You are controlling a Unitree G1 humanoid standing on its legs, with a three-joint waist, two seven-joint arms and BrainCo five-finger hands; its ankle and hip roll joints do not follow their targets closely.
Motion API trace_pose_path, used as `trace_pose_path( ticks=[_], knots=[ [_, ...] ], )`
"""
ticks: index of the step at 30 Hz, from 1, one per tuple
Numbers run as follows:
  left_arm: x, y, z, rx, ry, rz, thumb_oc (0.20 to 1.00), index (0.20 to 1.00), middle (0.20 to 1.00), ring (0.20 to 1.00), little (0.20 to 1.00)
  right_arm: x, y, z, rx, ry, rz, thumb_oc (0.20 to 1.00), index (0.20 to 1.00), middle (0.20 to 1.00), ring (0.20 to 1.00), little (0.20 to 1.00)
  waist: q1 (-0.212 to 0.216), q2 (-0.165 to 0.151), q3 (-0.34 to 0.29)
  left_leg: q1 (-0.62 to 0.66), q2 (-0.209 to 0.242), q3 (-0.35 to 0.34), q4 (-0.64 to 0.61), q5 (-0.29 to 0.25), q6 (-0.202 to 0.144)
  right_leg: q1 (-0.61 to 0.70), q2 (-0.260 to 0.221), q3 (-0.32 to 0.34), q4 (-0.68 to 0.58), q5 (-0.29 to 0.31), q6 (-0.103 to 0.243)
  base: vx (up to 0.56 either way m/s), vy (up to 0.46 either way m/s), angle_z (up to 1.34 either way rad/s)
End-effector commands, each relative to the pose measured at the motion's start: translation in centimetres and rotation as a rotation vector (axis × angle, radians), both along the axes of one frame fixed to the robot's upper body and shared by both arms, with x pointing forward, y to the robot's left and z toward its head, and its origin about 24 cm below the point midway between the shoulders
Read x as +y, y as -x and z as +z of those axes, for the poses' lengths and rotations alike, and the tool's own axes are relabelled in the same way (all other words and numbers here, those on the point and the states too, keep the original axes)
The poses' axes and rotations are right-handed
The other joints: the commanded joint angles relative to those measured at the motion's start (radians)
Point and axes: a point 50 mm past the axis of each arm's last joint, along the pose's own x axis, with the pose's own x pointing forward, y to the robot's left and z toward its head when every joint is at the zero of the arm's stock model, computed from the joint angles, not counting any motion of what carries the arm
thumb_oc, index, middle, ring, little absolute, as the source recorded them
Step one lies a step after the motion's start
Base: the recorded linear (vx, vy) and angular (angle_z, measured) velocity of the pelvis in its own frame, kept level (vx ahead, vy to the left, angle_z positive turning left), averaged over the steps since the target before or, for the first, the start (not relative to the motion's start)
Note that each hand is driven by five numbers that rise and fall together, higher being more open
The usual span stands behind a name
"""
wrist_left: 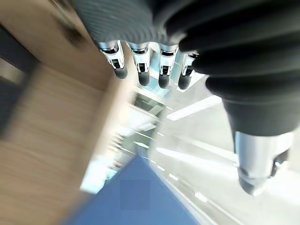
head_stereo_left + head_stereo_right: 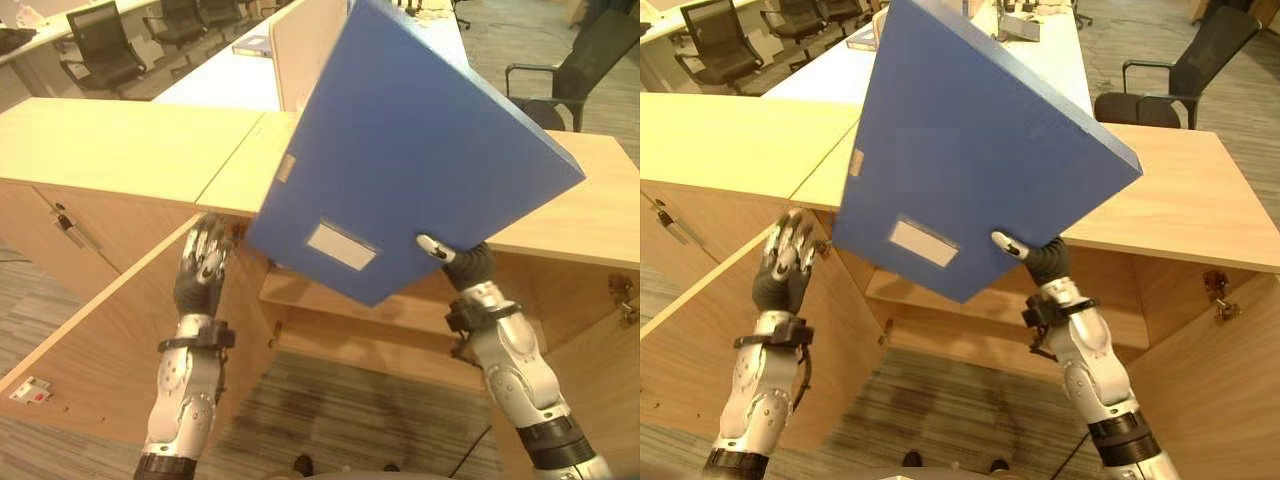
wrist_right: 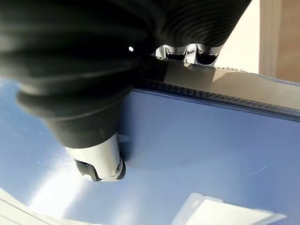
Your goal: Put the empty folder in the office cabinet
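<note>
The blue folder point(image 2: 420, 150) was up in the air, tilted steeply, well above the open office cabinet point(image 2: 120, 140) and covering much of its top. The right hand point(image 2: 1032, 256) held it by the lower edge alone, thumb pressed on the blue face and the other fingers curled over the folder's edge (the right wrist view showed this plainly). The left hand point(image 2: 203, 268) was raised beside the open left door point(image 2: 90, 330), fingers straight and spread, holding nothing and clear of the folder.

The main risk seemed to be the grip. A wide, flat folder pinched at one edge has a lot of leverage on the hand, so it could swing or slide out as the arm lowered it. The opening lay below and behind the folder, under the cabinet top, with an inner shelf point(image 2: 330, 300) in front; a folder brought down at this tilt would likely catch a corner on the top's edge or on the shelf. The right door point(image 2: 590, 380) stood close to the right arm and could be knocked. The left hand could have steadied the free edge.
</note>
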Motion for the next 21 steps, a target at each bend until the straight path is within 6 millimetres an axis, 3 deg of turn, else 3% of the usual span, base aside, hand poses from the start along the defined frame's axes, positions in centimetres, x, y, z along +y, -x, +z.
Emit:
trace_pose_path(
  ticks=[1,8,15,17,18,21],
  knots=[
    [0.4,-0.3,1.4,-0.088,-0.052,-0.163,1.000,1.000,1.000,1.000,1.000,0.3,0.8,4.3,-0.259,0.022,0.002,0.200,0.200,0.200,0.200,0.200,0.032,-0.020,0.004,0.094,0.064,0.023,0.013,-0.121,-0.039,0.002,-0.084,0.007,0.044,-0.067,0.079,0.00,0.000,0.00],
    [1.9,4.4,-4.8,0.228,-0.005,-0.429,1.000,1.000,1.000,1.000,1.000,0.0,1.3,3.9,-0.232,0.091,0.079,0.200,0.200,0.200,0.200,0.200,0.043,-0.009,0.014,0.072,0.061,0.016,0.013,-0.112,-0.036,-0.012,-0.082,0.006,0.039,-0.060,0.081,-0.01,0.005,0.01],
    [2.4,6.6,-8.2,0.436,-0.119,-0.491,1.000,1.000,1.000,1.000,1.000,0.4,1.2,1.8,-0.130,0.153,0.120,0.200,0.200,0.200,0.200,0.200,0.045,-0.006,0.021,0.064,0.061,0.007,0.013,-0.106,-0.035,-0.020,-0.082,0.004,0.043,-0.059,0.081,0.00,0.000,0.03],
    [2.5,7.2,-9.4,0.508,-0.201,-0.493,1.000,1.000,1.000,1.000,1.000,0.3,1.1,0.7,-0.078,0.181,0.117,0.200,0.200,0.200,0.200,0.200,0.044,-0.004,0.020,0.067,0.062,0.005,0.014,-0.118,-0.036,-0.015,-0.080,0.004,0.041,-0.068,0.082,0.02,-0.002,0.00],
    [2.5,7.4,-10.4,0.575,-0.297,-0.486,1.000,1.000,1.000,1.000,1.000,0.1,0.7,-1.0,-0.005,0.217,0.099,0.200,0.200,0.200,0.200,0.200,0.042,-0.005,0.024,0.066,0.062,0.005,0.015,-0.117,-0.037,-0.018,-0.079,0.003,0.043,-0.069,0.081,0.00,0.000,0.00],
    [2.3,7.8,-12.1,0.663,-0.367,-0.450,1.000,1.000,1.000,1.000,1.000,-0.5,0.8,-3.9,0.129,0.287,0.086,0.200,0.200,0.200,0.200,0.200,0.039,-0.008,0.029,0.062,0.063,0.003,0.016,-0.116,-0.038,-0.024,-0.080,-0.001,0.052,-0.071,0.082,0.00,0.000,0.00]
  ],
)
